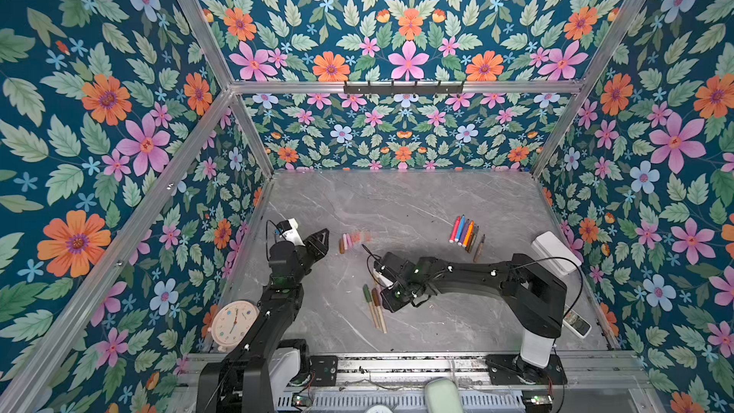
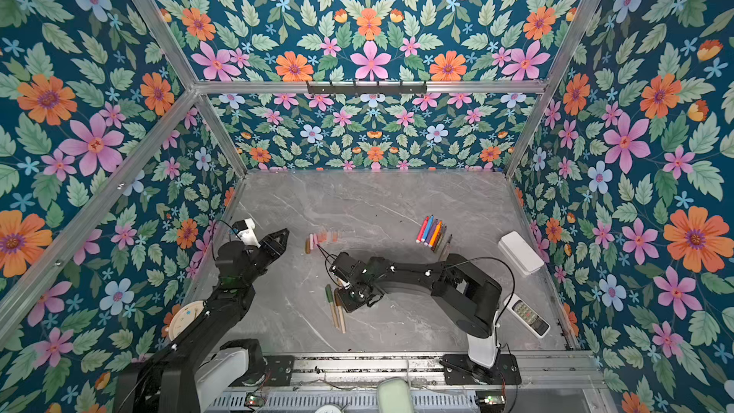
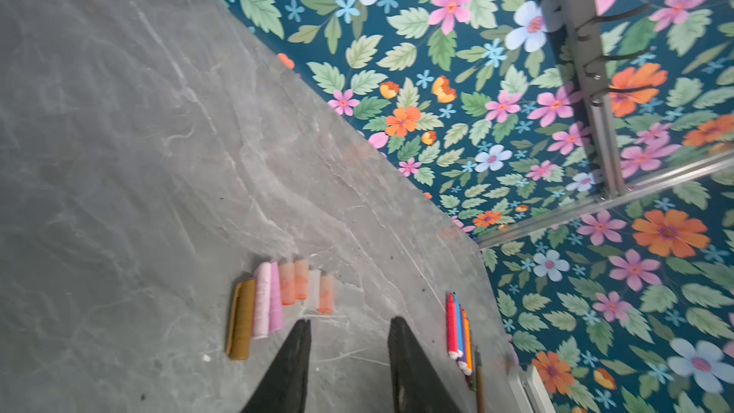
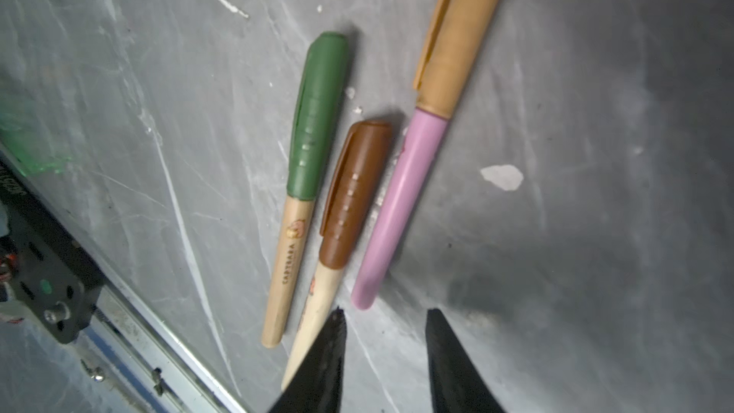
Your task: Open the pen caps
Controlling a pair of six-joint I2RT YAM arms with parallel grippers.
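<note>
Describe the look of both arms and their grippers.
Both the left arm and right arm are matte black, chunky jointed segments on white base sections, dotted with white marks and small green lights. Thin black cables loop beside each. The left gripper and right gripper have black fingers tapering to points.

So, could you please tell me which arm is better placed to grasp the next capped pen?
The right. The right gripper hangs open above the three capped pens, its fingers by the brown-capped pen. The left gripper, open and empty, sits by the row of loose caps, farther from those pens.
</note>
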